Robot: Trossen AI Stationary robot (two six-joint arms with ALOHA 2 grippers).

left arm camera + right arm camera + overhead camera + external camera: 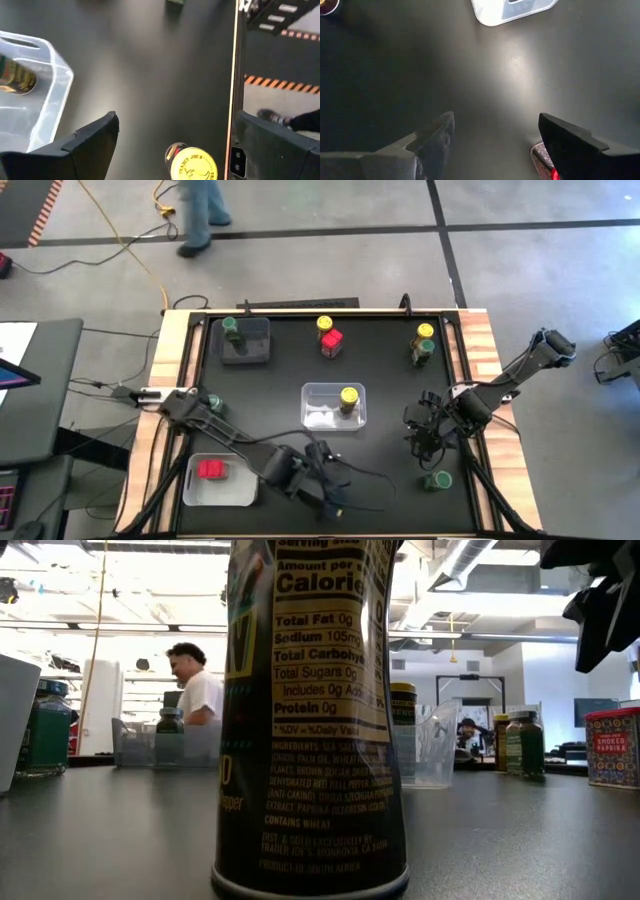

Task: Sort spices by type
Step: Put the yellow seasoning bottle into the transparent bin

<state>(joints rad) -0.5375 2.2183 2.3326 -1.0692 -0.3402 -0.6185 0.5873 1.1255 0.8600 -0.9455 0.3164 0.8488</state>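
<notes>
The spices stand about the black table. A green-lidded jar [231,327] sits in the grey bin [262,352], a yellow-lidded one [349,396] in the middle clear bin [318,412], and a red-topped one [211,470] in the near-left clear bin [238,492]. Loose at the far side are a yellow jar [325,324] with a red one [332,342], and a yellow jar [426,331] with a green one [424,348]. My left gripper [335,502] [176,120] hangs open near the front edge. My right gripper [418,435] [496,117] hangs open over bare mat at the right.
One loose green jar [214,404] stands by the left arm's base, another [436,480] at the near right. A dark jar [310,720] fills the low view. A person [200,215] walks beyond the far edge. Bare mat lies between the bins.
</notes>
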